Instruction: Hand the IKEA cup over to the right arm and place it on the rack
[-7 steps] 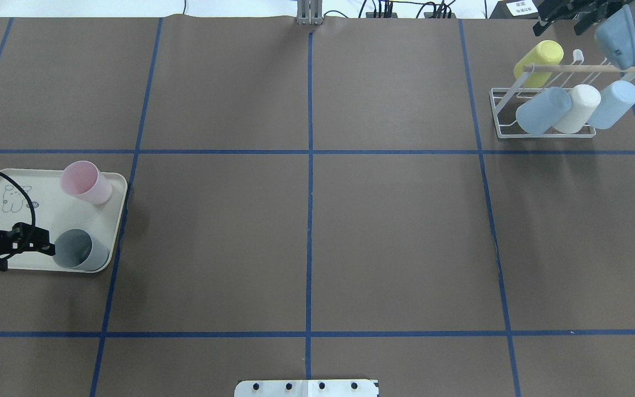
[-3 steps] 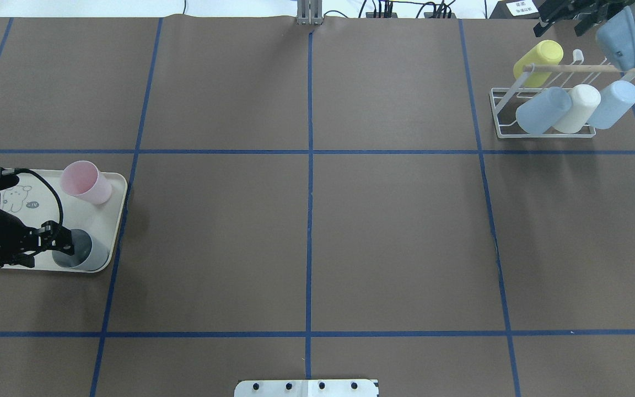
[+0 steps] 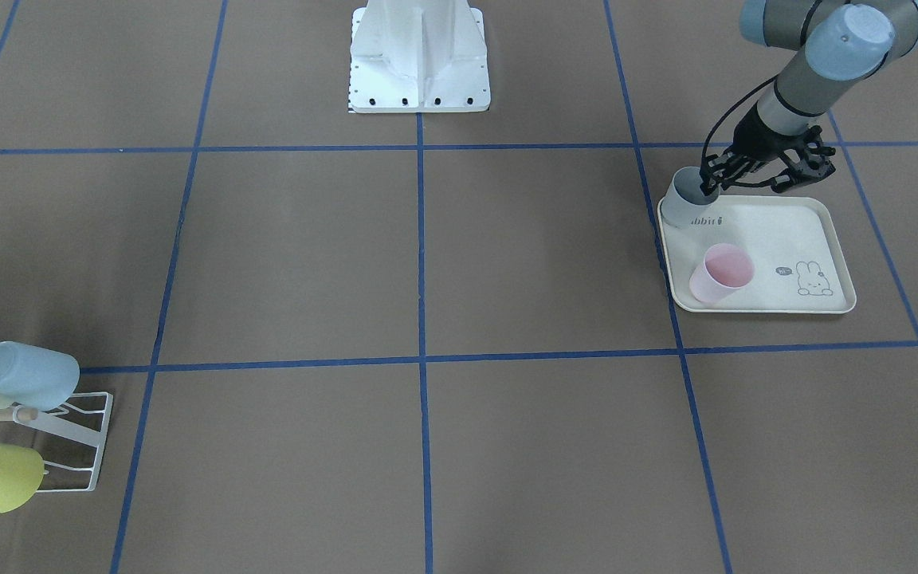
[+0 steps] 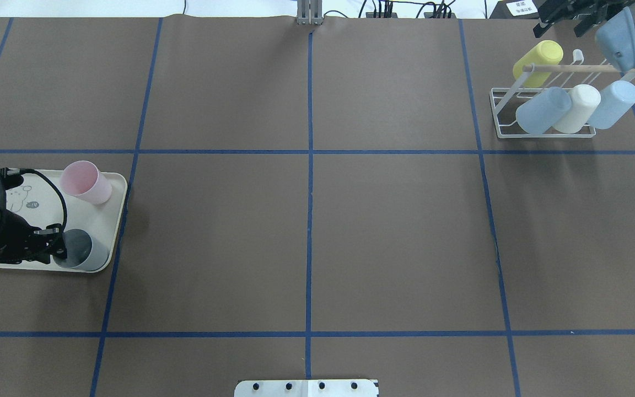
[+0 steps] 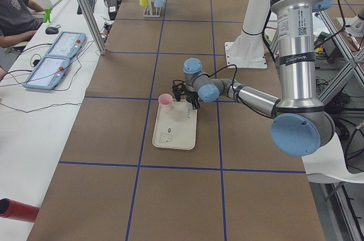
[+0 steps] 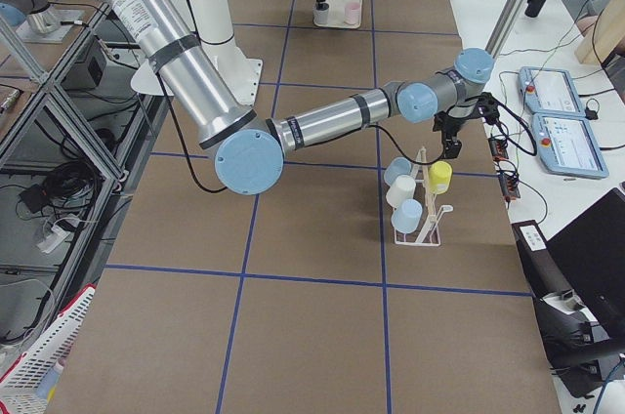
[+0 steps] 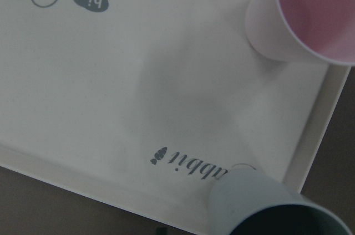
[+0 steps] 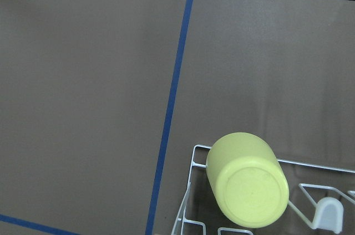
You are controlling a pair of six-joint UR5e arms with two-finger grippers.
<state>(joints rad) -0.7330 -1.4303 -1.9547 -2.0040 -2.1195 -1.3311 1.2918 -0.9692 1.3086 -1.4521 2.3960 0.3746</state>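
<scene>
The grey cup (image 4: 85, 251) stands upright in a corner of the tray (image 4: 97, 218), well apart from the rack (image 4: 565, 68). The left jaws look spread at its rim; the right jaws are open. Closing off-centre on the thin wall could tip the cup over the tray edge

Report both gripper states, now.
Left gripper: at the rim of the grey cup; jaws apart, whether closing cannot be told.
Right gripper: by the rack; open.
</scene>
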